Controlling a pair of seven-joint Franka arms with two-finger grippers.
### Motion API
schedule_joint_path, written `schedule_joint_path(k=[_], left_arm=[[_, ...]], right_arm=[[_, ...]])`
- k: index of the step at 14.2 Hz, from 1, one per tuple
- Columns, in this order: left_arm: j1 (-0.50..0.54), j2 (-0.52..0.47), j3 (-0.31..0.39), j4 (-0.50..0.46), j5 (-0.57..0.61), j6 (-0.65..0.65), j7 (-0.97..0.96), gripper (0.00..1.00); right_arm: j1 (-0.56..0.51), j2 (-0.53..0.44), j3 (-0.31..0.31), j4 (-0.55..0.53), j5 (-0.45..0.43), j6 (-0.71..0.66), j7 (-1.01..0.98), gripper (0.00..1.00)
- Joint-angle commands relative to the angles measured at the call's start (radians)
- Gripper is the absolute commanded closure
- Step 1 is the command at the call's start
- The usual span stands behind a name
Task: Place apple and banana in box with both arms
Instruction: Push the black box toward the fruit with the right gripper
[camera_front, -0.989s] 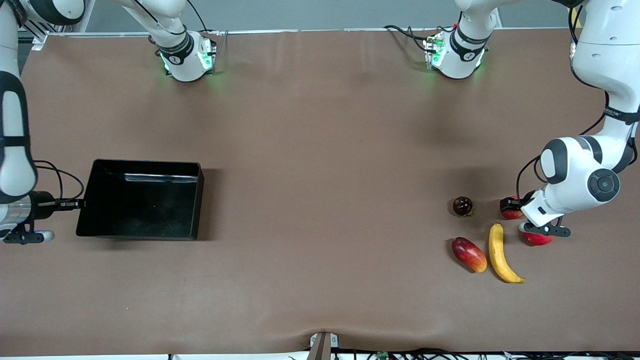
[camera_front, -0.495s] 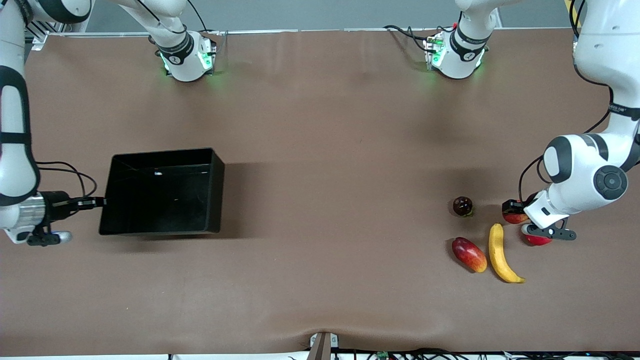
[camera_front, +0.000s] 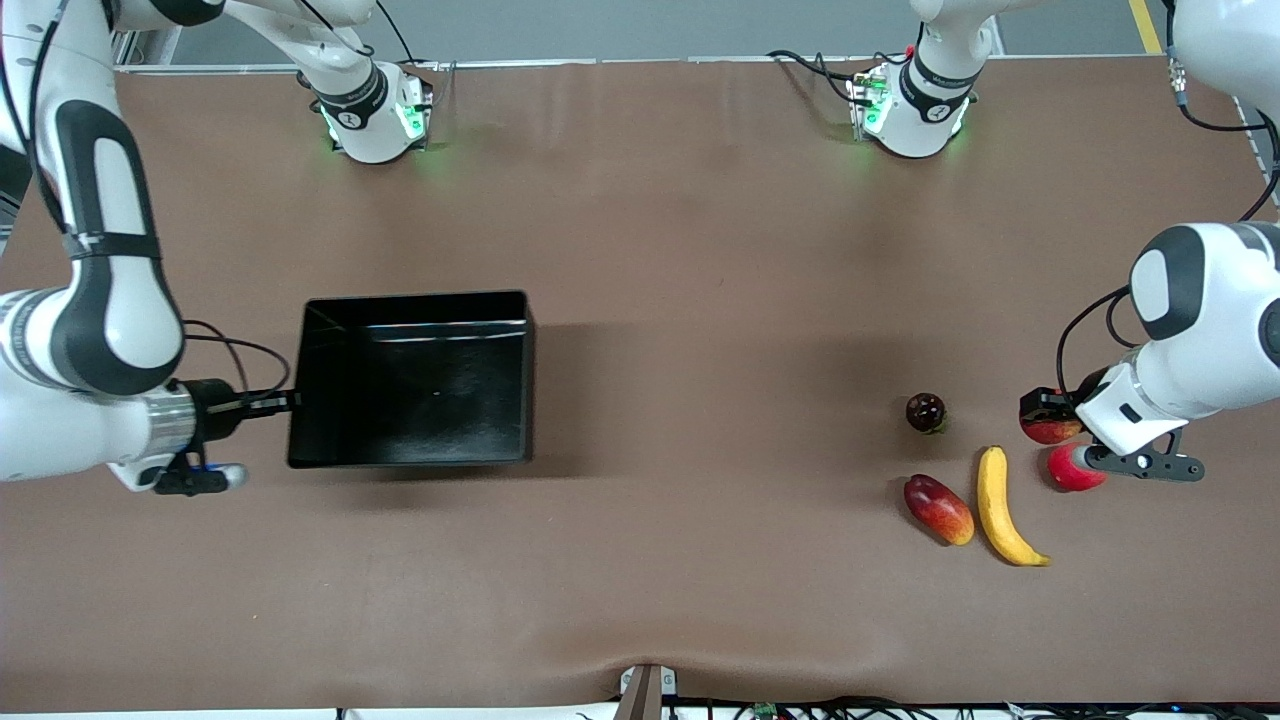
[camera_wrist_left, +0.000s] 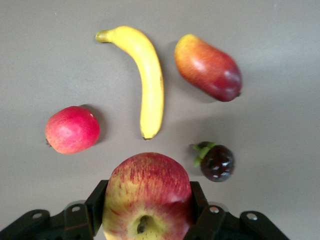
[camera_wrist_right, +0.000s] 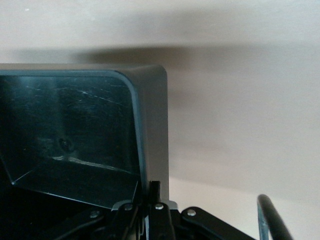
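The apple is clamped, stem dimple toward the wrist camera, in the left end effector over the table beside the banana, whose long axis runs roughly toward the front camera, while the box is gripped by its wall in the closed right end effector.

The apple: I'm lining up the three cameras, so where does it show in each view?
Front view: the apple, partly hidden, in the left gripper, beside the plain red fruit.
Left wrist view: the apple fills the lower middle, clamped between the fingers.
Right wrist view: not in it.
Shared landmark: the banana.
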Motion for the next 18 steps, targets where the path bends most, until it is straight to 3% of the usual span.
schedule_joint_path(k=[1,11,14,18], left_arm=[[0.001,0.0,-0.053,0.032,0.0,-0.055,-0.101,1.0],[0.004,-0.007,-0.141,0.047,-0.031,-0.072,-0.271,1.0],[0.003,-0.021,-0.211,0.02,-0.03,-0.087,-0.371,1.0],[0.003,-0.046,-0.259,-0.008,-0.03,-0.076,-0.438,1.0]], right_arm=[[0.057,-0.036,-0.007,-0.031,0.057,0.008,0.078,1.0],[0.4,-0.004,-0.007,-0.044,0.109,0.255,0.54,1.0],[0.5,0.047,-0.008,-0.045,0.187,0.361,0.577,1.0],[0.565,0.097,-0.008,-0.048,0.181,0.465,0.614,1.0]])
